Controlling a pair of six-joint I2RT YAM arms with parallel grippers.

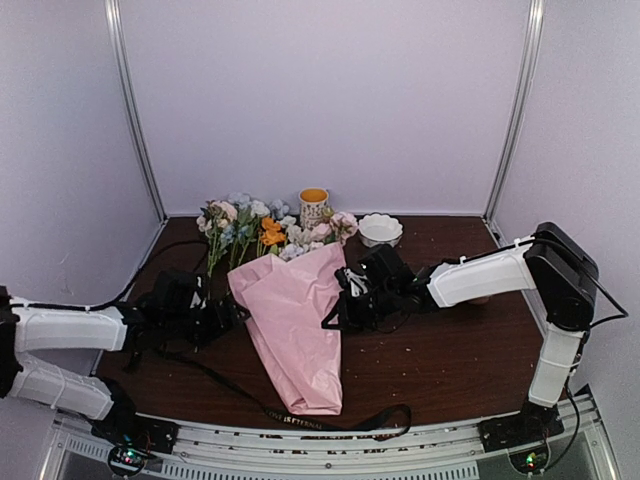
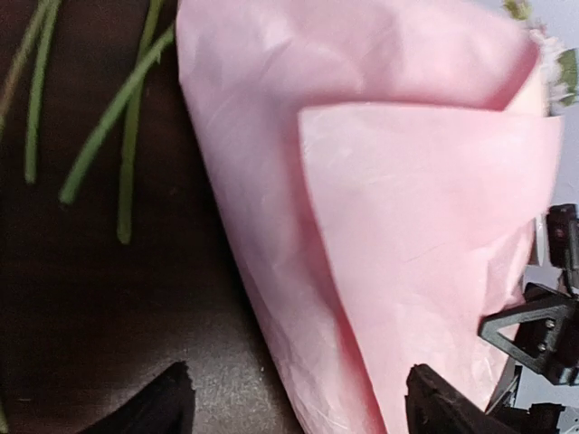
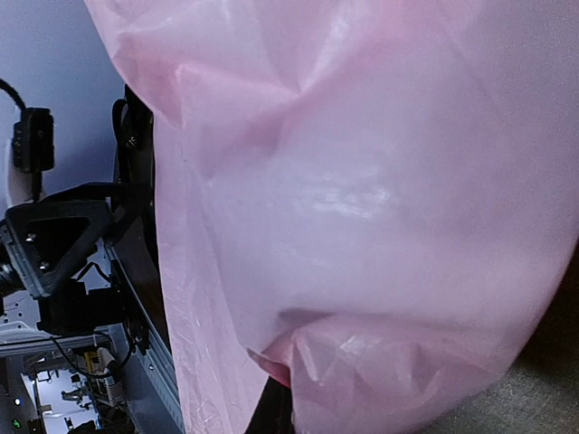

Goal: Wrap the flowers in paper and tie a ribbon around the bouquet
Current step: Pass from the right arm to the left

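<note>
Bouquet (image 1: 295,320) on surface (image 1: 450,360); loose flowers (image 1: 235,230), cup (image 1: 313,206), bowl (image 1: 380,230) behind. Left gripper (image 2: 303,402) spread; right gripper (image 1: 342,300) pressed together — apparently pinching the paper (image 3: 362,199), which smothers its camera.

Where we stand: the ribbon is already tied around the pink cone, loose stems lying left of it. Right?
No. The ribbon is not tied: the top view shows it lying loose on the table at the narrow end of the pink cone. The loose stems do lie left of it.
</note>
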